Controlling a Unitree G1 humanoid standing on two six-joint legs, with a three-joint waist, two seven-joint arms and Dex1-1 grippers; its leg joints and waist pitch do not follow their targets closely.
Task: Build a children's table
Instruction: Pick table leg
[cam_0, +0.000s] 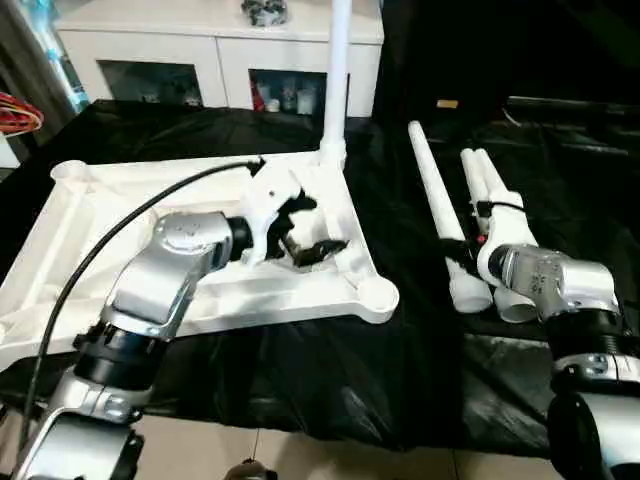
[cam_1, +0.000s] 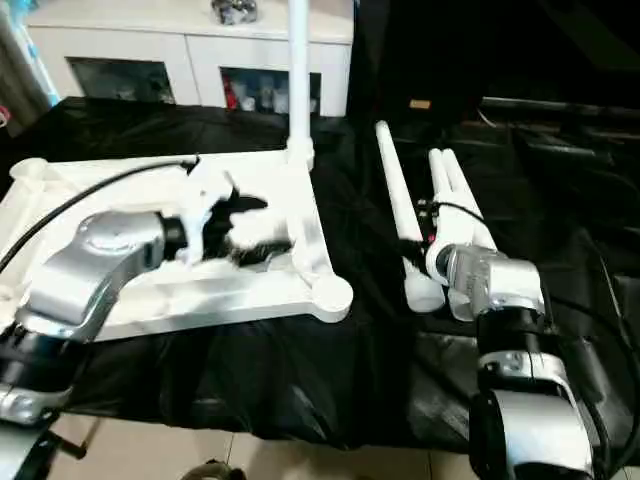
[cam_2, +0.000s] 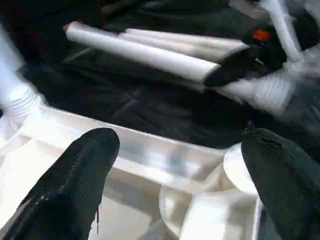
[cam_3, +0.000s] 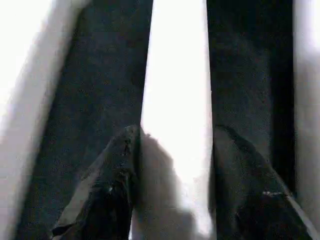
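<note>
Silver forearms framed our head view, rising from the bottom edge. Our left claw (cam_0: 300, 232) hung spread wide over the table top (cam_0: 90, 215), gripping nothing. That top was white plastic, rectangular, lying underside up on a black cloth (cam_0: 330, 370) over the desk, with a raised rim and a round socket at each corner. One leg (cam_0: 336, 70) already stood upright in the far right socket. Three loose legs (cam_0: 432, 185), long, tapered and white, lay side by side on the cloth to the right of the top. Our right claw (cam_1: 432, 240) sat at their near ends. Behind stood a white cabinet (cam_0: 200, 50) with glass doors. We could read no writing anywhere.

From the left wrist, both black fingers (cam_2: 75, 185) stood far apart above the rim and a corner socket (cam_2: 192, 210), with the loose legs beyond.

From the right wrist, the two fingers (cam_3: 105, 195) pinched one white leg (cam_3: 177, 90) between them.
</note>
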